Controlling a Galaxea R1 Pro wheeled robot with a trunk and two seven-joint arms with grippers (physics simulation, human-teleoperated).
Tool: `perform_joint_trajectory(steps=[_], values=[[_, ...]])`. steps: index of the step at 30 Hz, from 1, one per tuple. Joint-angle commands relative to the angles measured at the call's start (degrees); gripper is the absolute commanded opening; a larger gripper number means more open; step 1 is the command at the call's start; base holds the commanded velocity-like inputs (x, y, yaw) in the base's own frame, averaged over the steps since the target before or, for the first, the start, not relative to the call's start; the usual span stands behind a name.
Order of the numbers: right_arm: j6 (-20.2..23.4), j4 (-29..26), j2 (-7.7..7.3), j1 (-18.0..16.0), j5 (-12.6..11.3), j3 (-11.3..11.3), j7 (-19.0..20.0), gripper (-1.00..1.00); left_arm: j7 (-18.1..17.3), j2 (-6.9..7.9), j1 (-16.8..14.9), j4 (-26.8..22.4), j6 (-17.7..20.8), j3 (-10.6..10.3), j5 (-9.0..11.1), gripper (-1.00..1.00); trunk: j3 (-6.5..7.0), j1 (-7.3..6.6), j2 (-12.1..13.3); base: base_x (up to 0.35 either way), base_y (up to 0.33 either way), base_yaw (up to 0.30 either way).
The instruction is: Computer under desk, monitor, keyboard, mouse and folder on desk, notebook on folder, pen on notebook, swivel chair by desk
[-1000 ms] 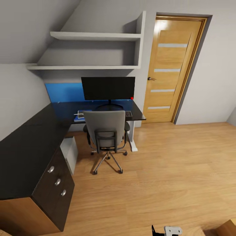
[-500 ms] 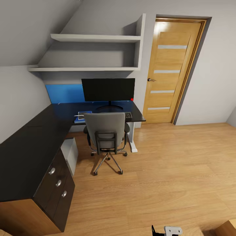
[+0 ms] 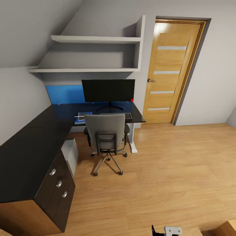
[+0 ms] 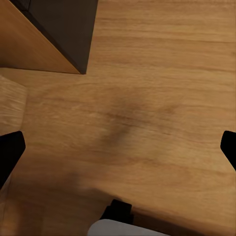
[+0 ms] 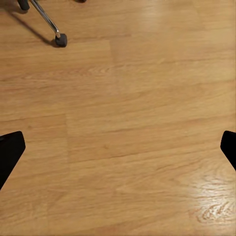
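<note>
Over bare floor, both sets of fingers spread wide and empty, well short of the workspace.
Ahead: swivel chair (image 3: 107,137) tucked at the surface (image 3: 39,137); folder (image 3: 80,118) beside the keyboard (image 3: 128,115), under the monitor (image 3: 108,89). Best approached slowly, keeping clear of the chair.

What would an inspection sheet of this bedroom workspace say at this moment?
Surface: desk glossy black, L-shaped.
Job's things: monitor upright on the desk; keyboard in front of it; folder on the desk left of the chair back, a pale item on it; computer under the desk; swivel chair pushed up to the desk.
Clutter: nothing seen.
Grippers: left gripper and right gripper both open over bare wooden floor.
Cables: nothing seen.
Surroundings: wall shelves, closed wooden door.
</note>
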Motion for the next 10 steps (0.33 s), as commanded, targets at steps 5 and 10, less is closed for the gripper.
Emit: perform_joint_trajectory(steps=[5,10], values=[[-0.22,0.10,0.03,-0.06,-0.32,0.51,-0.26,1.00,0.38,0.05,-0.03,-0.02,-0.16,-0.28,0.47,1.00,-0.06,0.00,-0.04,0.000,0.000,0.000],[-0.22,0.12,0.03,-0.06,-0.32,0.51,-0.26,1.00,0.39,0.01,-0.03,-0.02,-0.17,-0.25,0.49,1.00,-0.06,0.00,-0.04,0.000,0.000,0.000]])
